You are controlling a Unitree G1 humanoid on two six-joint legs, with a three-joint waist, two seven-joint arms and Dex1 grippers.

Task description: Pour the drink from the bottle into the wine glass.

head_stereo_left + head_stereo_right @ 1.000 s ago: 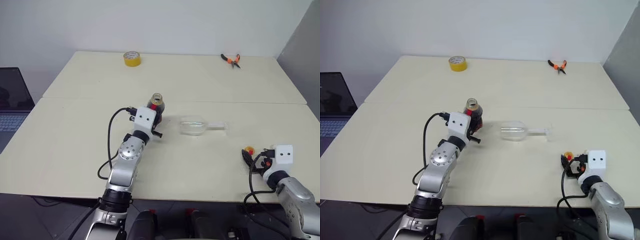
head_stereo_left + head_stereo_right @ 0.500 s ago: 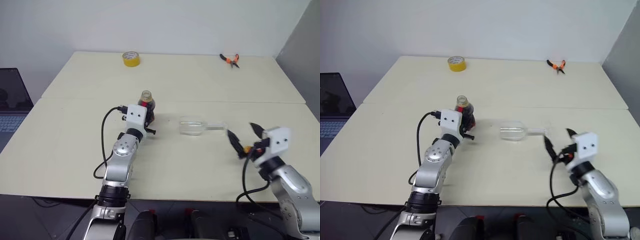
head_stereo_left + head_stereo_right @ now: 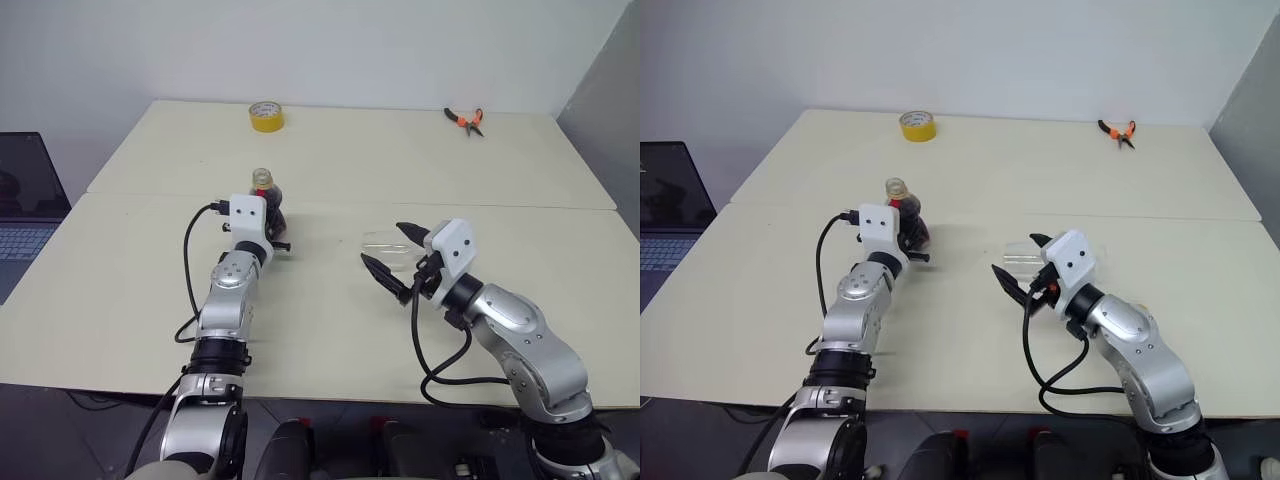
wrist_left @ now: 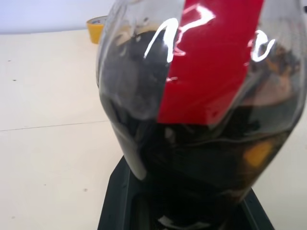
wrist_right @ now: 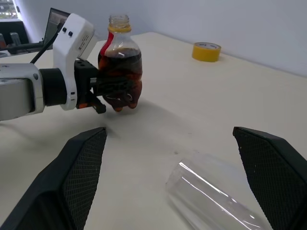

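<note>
Clamped on the bottle [image 5: 119, 67], the left gripper [image 3: 262, 222] is carrying it away to the robot's left and a little farther up the table [image 3: 130, 280], so that the bottle, which a second ago was standing close beside the wine glass [image 3: 385, 243], is now sitting well apart from it. Its neck is open at the top, with no cap on it, and the drink [image 4: 201, 158] is showing dark through the clear body below the red label [image 4: 211, 62]. The wine glass is not standing: it is lying on its side near the middle of the table, its bowl partly hidden behind the right arm in the head views and showing clear and empty in the right wrist view. The right gripper [image 3: 392, 258], which a second ago was resting low at the near right edge of the table, is now reaching in with its two black fingers [image 5: 79, 165] spread wide on either side of the lying glass, holding nothing. Judging from this, the pour is not beginning yet: the glass has to be gripped and stood upright first, and the left arm seems to be clearing room for that. Beyond them, the yellow tape roll [image 3: 264, 116] and the orange-handled pliers [image 3: 463, 119] are lying untouched along the far edge.
</note>
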